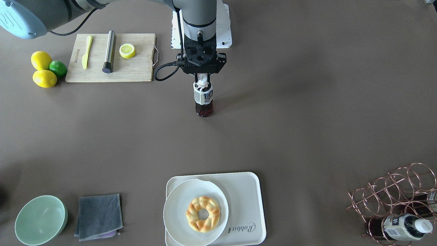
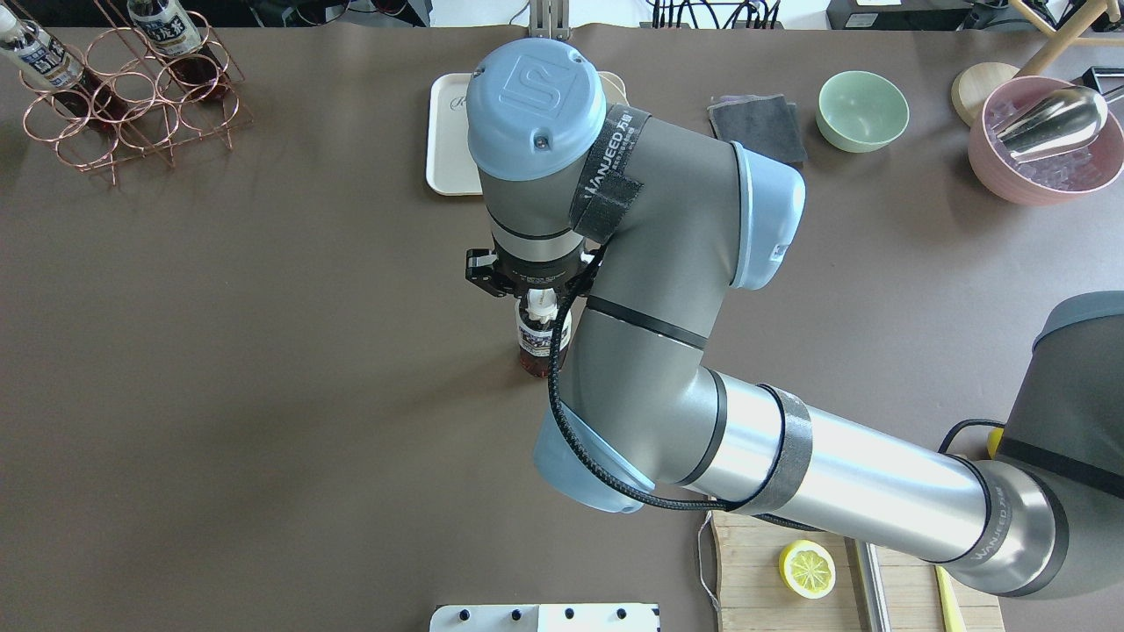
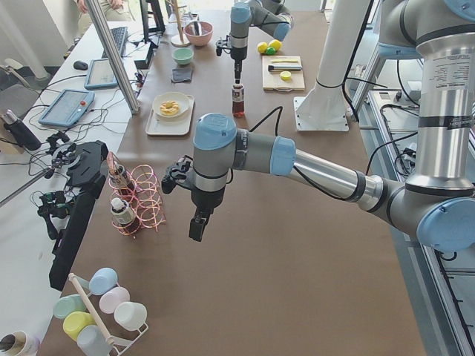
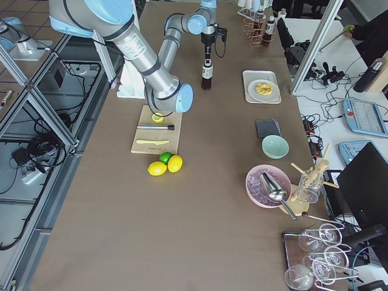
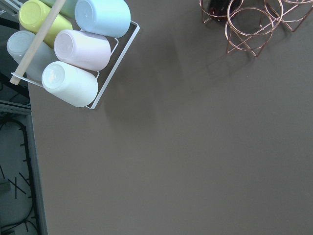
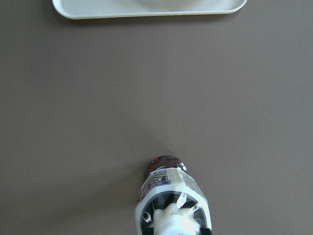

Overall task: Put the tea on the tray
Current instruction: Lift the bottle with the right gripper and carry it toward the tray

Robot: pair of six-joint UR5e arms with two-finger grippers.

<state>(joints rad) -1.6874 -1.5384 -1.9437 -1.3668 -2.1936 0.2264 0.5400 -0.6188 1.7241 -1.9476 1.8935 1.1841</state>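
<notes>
The tea (image 1: 203, 97) is a small clear bottle of dark reddish liquid with a white cap, upright at mid-table. My right gripper (image 1: 203, 78) comes straight down from above and is shut on its cap; it also shows in the overhead view (image 2: 537, 309). I cannot tell whether the base touches the table. The cream tray (image 1: 245, 191) lies across the table, apart from the bottle, and its rim (image 6: 146, 11) shows in the right wrist view beyond the tea (image 6: 171, 205). My left gripper (image 3: 196, 228) hangs near the copper rack; I cannot tell if it is open.
A white plate (image 1: 177, 208) with a doughnut (image 1: 203, 214) fills the tray's left part. The copper rack (image 1: 396, 198) holds more tea bottles (image 1: 406, 227). A cutting board (image 1: 136, 68), lemons (image 1: 42, 68), a green bowl (image 1: 41, 220) and a grey cloth (image 1: 99, 217) stand around.
</notes>
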